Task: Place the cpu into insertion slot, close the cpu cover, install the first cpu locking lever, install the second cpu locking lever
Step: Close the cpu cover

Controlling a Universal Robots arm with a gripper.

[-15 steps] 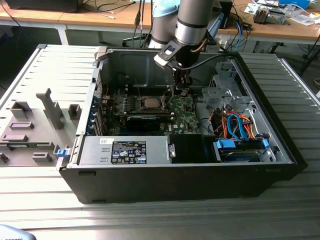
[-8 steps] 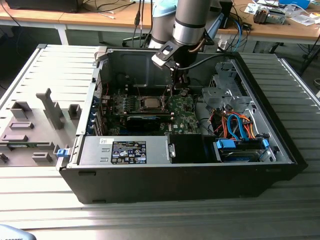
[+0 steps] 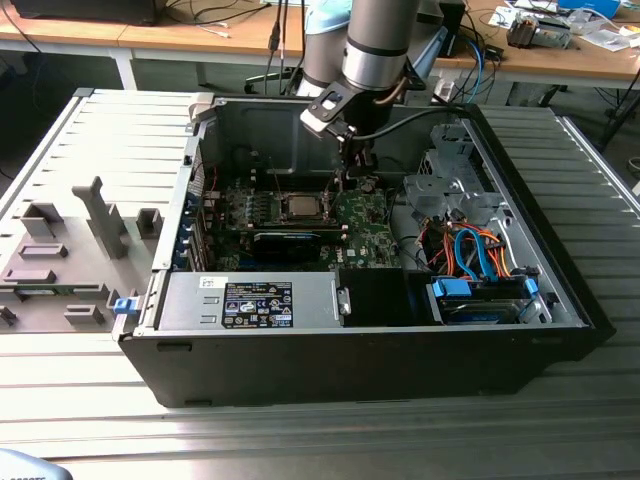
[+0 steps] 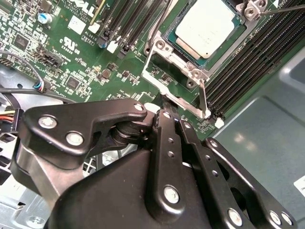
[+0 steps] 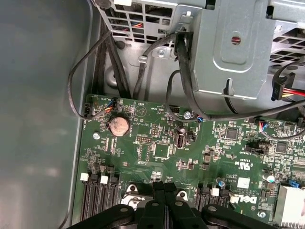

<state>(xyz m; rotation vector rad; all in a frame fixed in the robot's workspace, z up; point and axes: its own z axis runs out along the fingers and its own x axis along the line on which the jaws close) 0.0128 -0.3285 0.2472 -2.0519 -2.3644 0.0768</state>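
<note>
1. The gripper (image 4: 171,117) has its fingers drawn together right at the rim of the cpu cover (image 4: 186,106). We can't tell if it's actually pinching it.
2. The cpu (image 4: 209,26) sits in its socket, so we reckon it's the cover step. The frame looks tilted up and needs swinging down flat.
3. Tight spot: memory slots (image 4: 248,57) just beside, case wall (image 4: 267,152) near.

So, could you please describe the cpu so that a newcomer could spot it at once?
Inside the open black computer case lies a green motherboard. Near its middle, between rows of black memory slots, sits the cpu: the only flat, pale silvery square, ringed by a metal frame.
</note>
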